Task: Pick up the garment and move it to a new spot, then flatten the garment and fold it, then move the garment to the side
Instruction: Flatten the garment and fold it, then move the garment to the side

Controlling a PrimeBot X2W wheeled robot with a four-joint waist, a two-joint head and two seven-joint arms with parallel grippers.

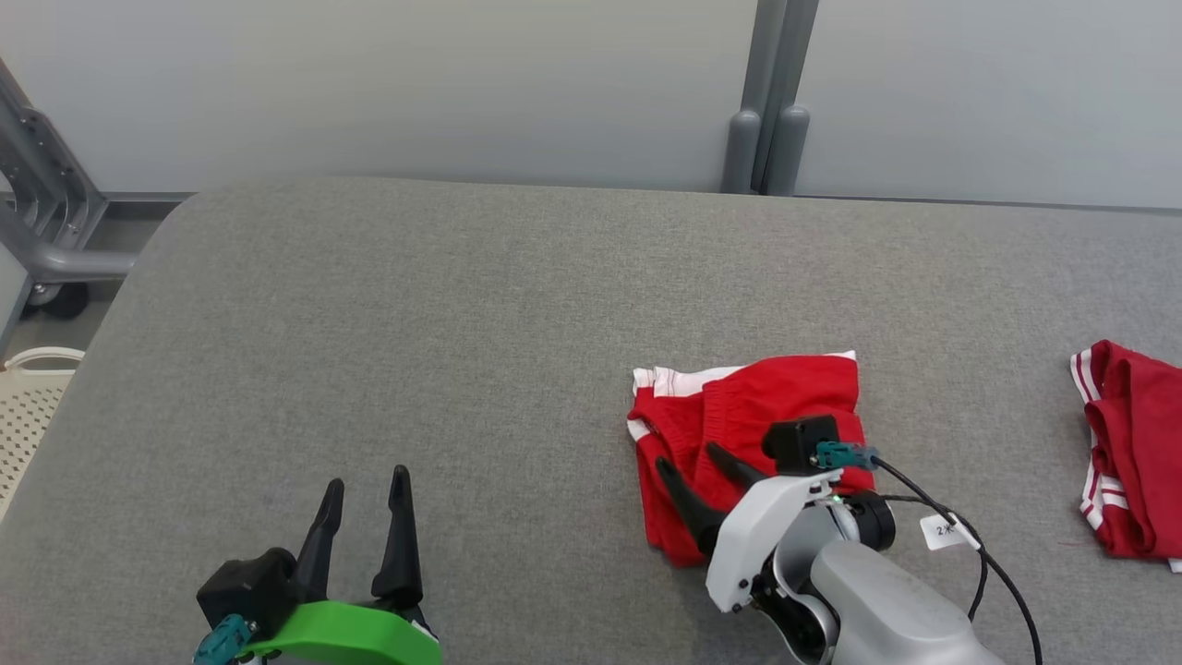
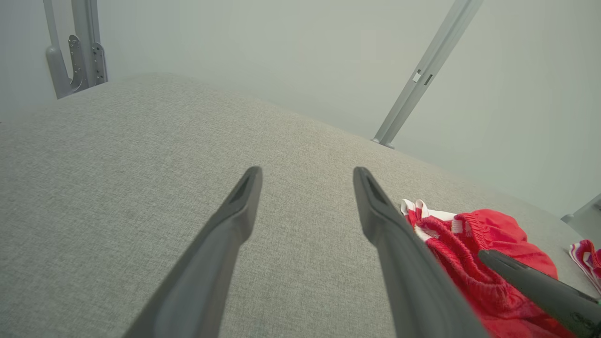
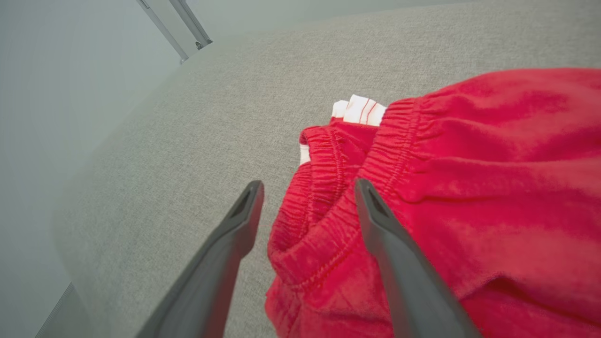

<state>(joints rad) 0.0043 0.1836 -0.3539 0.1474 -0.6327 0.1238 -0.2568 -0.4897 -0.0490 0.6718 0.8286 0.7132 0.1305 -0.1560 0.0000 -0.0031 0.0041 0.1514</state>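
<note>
My right gripper (image 3: 308,184) has its fingers spread wide with nothing clamped between them. On the right wrist view the left finger sits over bare grey cloth and the other over the red fabric, with the elastic waistband running between the two. I cannot tell whether either tip touches anything.

The shorts (image 1: 785,388) lie folded in a rough square on the table (image 1: 462,323), right of centre and towards my near edge. A white striped hem peeks out along the far side and at the left corner. The right arm's wrist covers the near right part of them (its cable and a small white tag (image 1: 942,531) trail off behind).

My left gripper (image 1: 367,478) is low at the near left, fingers also apart and empty, pointing away from me over bare table, well apart from the shorts.

Out at the table's right edge lies a second red piece (image 1: 1131,443) with white stripes, folded flat. A pale perforated basket (image 1: 32,397) stands off the table's left side, and a grey post (image 1: 766,92) stands against the wall behind.
</note>
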